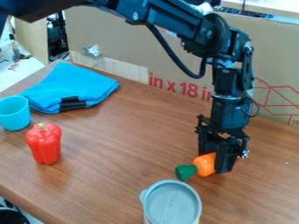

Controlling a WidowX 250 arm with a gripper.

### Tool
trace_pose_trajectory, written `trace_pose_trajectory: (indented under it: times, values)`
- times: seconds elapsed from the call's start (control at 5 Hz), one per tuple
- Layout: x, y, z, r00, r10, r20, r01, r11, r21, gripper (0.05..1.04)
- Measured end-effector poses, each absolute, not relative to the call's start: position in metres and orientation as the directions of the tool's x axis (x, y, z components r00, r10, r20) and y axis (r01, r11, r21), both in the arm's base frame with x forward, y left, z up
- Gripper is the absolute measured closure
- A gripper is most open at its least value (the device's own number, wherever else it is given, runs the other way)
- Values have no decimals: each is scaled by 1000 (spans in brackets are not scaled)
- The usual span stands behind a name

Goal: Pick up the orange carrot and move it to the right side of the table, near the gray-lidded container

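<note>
Orange toy (204, 165) just beyond the can (173, 204) could roll if the hand (215, 162), its grip unclear, nudges it off-centre.

There's 1 pepper (44, 144), 1 orange toy (205, 164), 1 cup (14, 114), 1 cloth (76, 85) and 1 container (172, 204).

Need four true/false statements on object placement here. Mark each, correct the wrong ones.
1. The black gripper is at the orange toy with a green end. True.
2. The light-blue cup sits on the folded blue cloth. False: beside it.
3. The red toy bell pepper stands on the brown wooden table. True.
4. The round grey-topped container is nearer the pepper than the orange toy. False: nearer the toy.
</note>
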State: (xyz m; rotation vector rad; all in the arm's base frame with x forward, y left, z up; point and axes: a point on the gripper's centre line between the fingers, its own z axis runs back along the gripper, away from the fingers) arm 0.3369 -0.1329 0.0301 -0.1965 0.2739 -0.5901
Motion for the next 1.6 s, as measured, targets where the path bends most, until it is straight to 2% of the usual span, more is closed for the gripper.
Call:
trace_pose_trajectory:
  times: [0.2,0.4,0.6,1.0,1.2,1.4,1.6]
  values:
    - [339,-131,30,818,-548,-178,498,828,-258,174]
    - [344,-133,40,833,-540,-123,501,829,-249,74]
    - [343,-131,63,849,-526,-50,500,832,-241,78]
    - [330,-103,108,903,-418,100,429,887,-172,83]
    - [312,-70,132,961,-250,117,257,965,-49,82]
    - [303,-44,137,980,-162,113,162,987,7,83]
    - [305,-23,137,988,-106,110,106,994,10,83]
